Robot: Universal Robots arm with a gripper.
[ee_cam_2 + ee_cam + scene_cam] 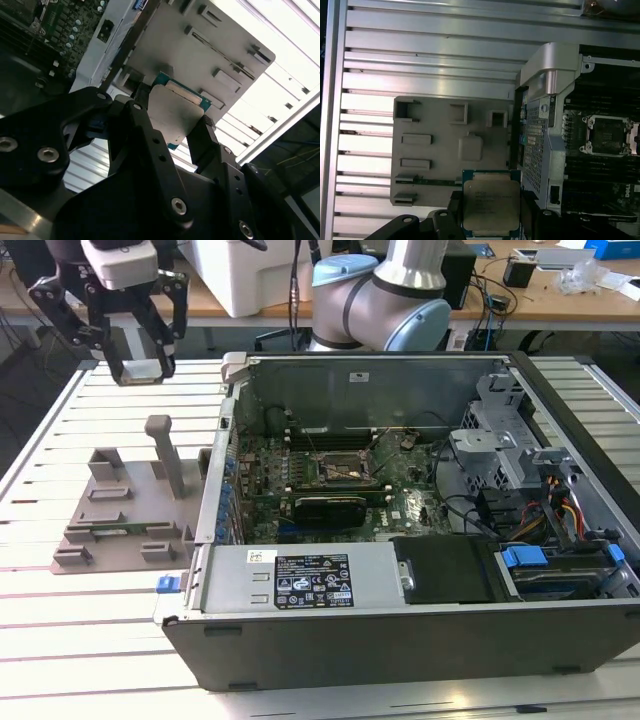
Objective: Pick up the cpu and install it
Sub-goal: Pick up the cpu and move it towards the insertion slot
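I have the gripper [141, 366] at ten o'clock of the open computer case [400, 640], jaws closed to chip width on the edges of the cpu [491, 205] above the grey holder [110, 525], and I judge so thin a hold could let it tilt or slip, landing skewed in the socket [338, 472] at four o'clock.

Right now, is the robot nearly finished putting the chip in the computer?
Picking up looks done: the gripper holds the cpu by its edges, up over the gray tray. In hand: the cpu hangs outside the computer case. Left: the socket inside looks empty, so installing is not done yet.
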